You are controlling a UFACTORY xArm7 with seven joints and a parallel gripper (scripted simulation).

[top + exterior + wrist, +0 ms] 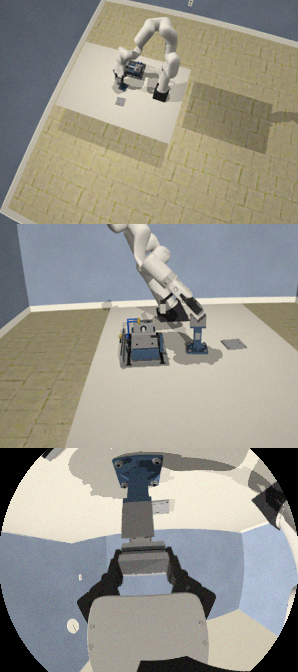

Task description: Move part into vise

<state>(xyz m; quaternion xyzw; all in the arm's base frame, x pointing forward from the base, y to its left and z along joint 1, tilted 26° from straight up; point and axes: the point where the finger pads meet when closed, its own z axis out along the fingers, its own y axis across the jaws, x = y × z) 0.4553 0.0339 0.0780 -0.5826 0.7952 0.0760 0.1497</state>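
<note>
Gripping part [143,559] | fingers over V-block [197,331]; slot unseen

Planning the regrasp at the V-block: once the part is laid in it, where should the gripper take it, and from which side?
The gripper is shut on the part, right at the top of the V-block. Probably best taken across its two long flat faces, near mid-length, coming from above: the V's walls and post block a low approach, and the top is open. The slot's side cannot be made out.
</note>
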